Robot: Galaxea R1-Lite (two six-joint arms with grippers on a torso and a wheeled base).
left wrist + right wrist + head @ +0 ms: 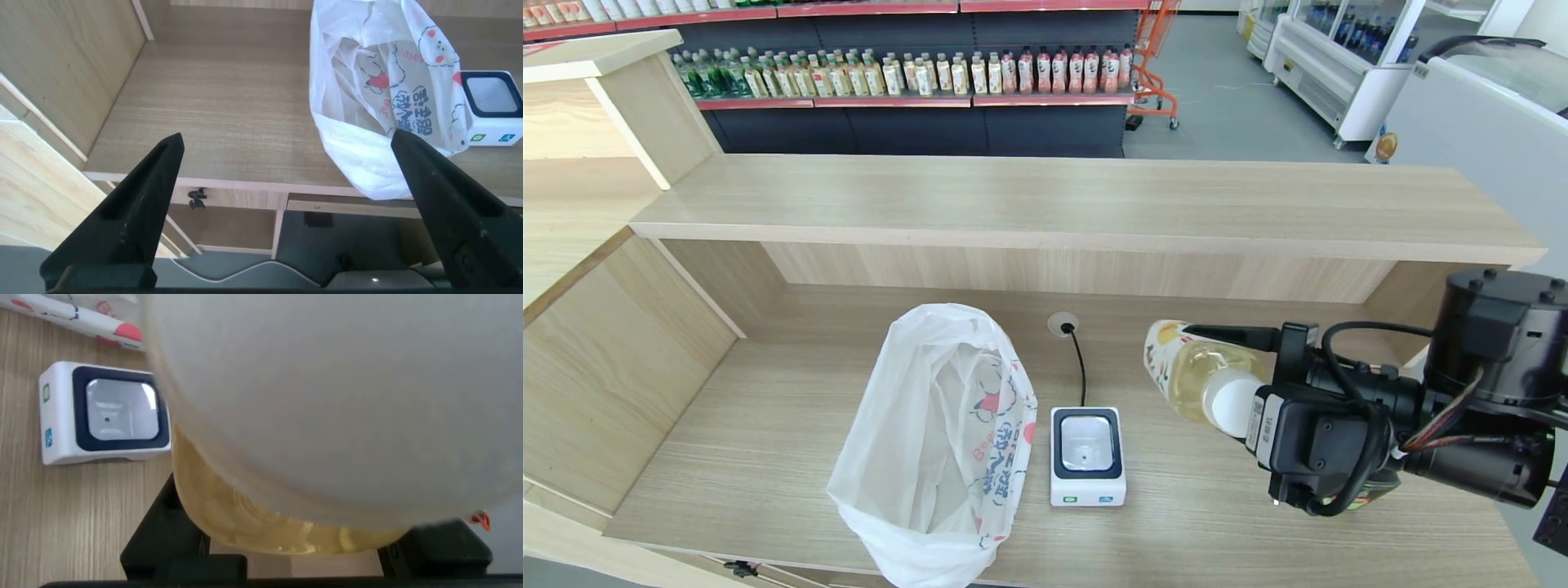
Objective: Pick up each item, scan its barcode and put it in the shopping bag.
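Your right jaws grip the bottle (1192, 376), held on its side above the surface (768, 457), cap end toward the wrist. Scanner (1088, 456) sits below and just past their tips; shopping bag (939, 441) stands open beyond it. Your left jaws gape wide, bag ahead of them

Bright, even overhead light; soft shadow under the counter ledge (1078, 204); pale glare on the scanner (1088, 456).

Wooden counter (768, 457): beneath the right gripper (1188, 371).
Raised ledge (1078, 200): beyond it.
Cable hole (1063, 323) with black cable (1081, 367): to its left.
Drink shelves (907, 73), orange cart (1158, 49), white freezers (1339, 82): far beyond.
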